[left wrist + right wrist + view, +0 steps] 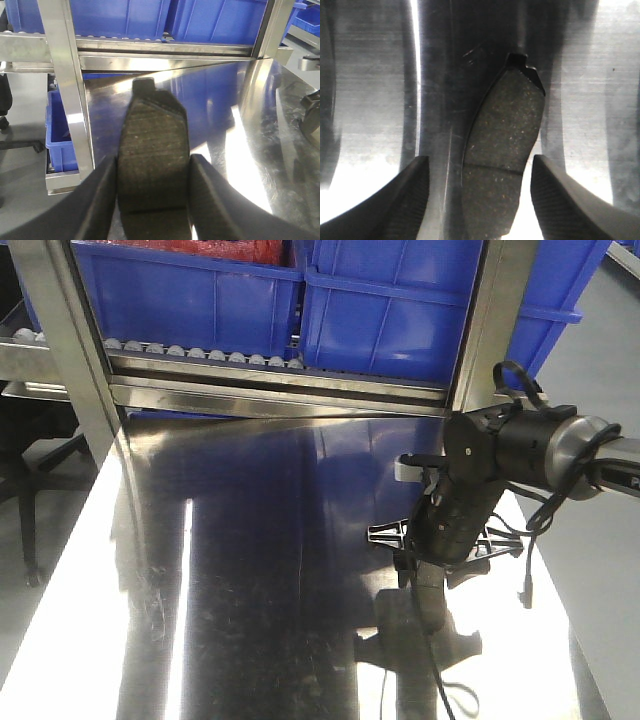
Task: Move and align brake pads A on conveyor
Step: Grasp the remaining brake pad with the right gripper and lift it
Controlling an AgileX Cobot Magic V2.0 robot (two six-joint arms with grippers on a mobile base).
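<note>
My widest view is filled by the shiny steel table (250, 540), streaked with glare and blue reflections. Along its far edge stands the roller rack (280, 390), its steel posts rising on either side, carrying two big blue bins (190, 290); the one on the left of that view holds something red that I cannot make out. From the left wrist camera I see a smaller blue bin (60, 135) low down beyond the table's corner post. The right arm (520, 445) reaches in from the side and bends down over the table.

My right hand (479, 160) is spread wide, its fingers (400, 200) clear of the loose pad (502, 140), which lies flat on the table between them, cross groove showing, notched end pointing away. My left hand (153, 159) pinches the held pad (152, 145) by its long edges, above the table, notched end towards the rack.
</note>
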